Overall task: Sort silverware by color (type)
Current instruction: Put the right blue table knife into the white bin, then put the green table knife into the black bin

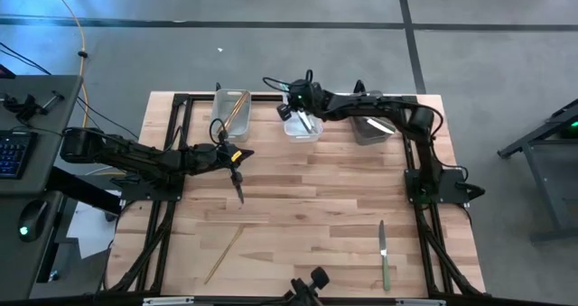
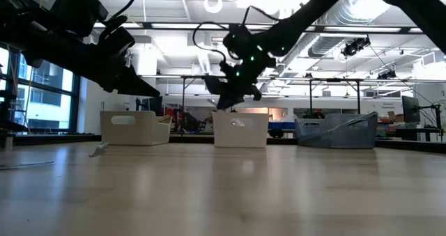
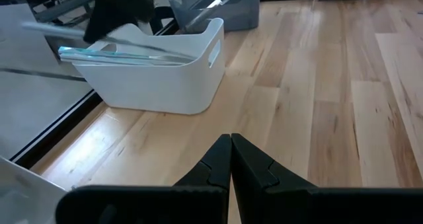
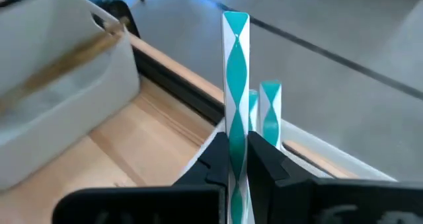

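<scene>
Three bins stand in a row along the far edge of the surface: a white bin at left holding gold pieces, a white middle bin, and a grey bin at right.

We see the right tool above the middle bin, its fingers pinched narrow on a teal piece. In the right wrist view this piece stands straight out between the fingers, with a second teal piece just behind it. In the low view the right tool hangs above the rim of the middle bin, apart from it.

We see the left tool over bare wood in front of the left bin, with its fingers pressed fully together and nothing between them. A dark piece shows just at its tip in the high view; we cannot tell whether the two touch. In the left wrist view the middle bin lies ahead of this tool, with pale teal pieces resting across its rim.

Two pieces lie loose on the near half of the surface, well apart from both tools: a gold piece at near left, lying aslant, and a grey-green knife at near right, lying roughly lengthwise toward the near edge.
</scene>
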Robot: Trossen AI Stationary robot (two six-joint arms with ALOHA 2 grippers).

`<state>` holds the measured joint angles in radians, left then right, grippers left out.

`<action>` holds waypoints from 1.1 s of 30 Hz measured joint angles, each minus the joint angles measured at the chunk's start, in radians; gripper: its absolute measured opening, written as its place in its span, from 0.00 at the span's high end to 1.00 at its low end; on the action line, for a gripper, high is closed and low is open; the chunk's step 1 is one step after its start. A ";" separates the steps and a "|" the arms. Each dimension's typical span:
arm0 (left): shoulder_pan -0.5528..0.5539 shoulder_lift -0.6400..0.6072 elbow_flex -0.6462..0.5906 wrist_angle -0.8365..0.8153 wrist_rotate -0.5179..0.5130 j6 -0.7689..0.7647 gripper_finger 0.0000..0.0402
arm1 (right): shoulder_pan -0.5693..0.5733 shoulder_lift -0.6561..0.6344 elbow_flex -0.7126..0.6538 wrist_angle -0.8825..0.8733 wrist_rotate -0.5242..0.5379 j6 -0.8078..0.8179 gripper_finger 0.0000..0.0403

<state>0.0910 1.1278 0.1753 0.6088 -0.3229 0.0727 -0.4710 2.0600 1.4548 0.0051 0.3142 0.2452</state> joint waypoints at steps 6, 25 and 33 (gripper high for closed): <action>0.000 0.000 0.000 0.004 0.000 0.010 1.00 | -0.008 0.016 0.001 -0.003 -0.030 0.008 0.94; 0.000 0.000 0.000 0.003 -0.002 0.017 1.00 | 0.158 -0.296 0.002 -0.520 0.006 -0.146 0.83; 0.000 0.000 0.000 0.011 -0.002 0.029 1.00 | 0.467 -0.327 -0.052 -0.819 0.120 0.092 0.99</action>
<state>0.0910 1.1278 0.1753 0.6193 -0.3252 0.1017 -0.0042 1.7329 1.4031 -0.8136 0.4346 0.3368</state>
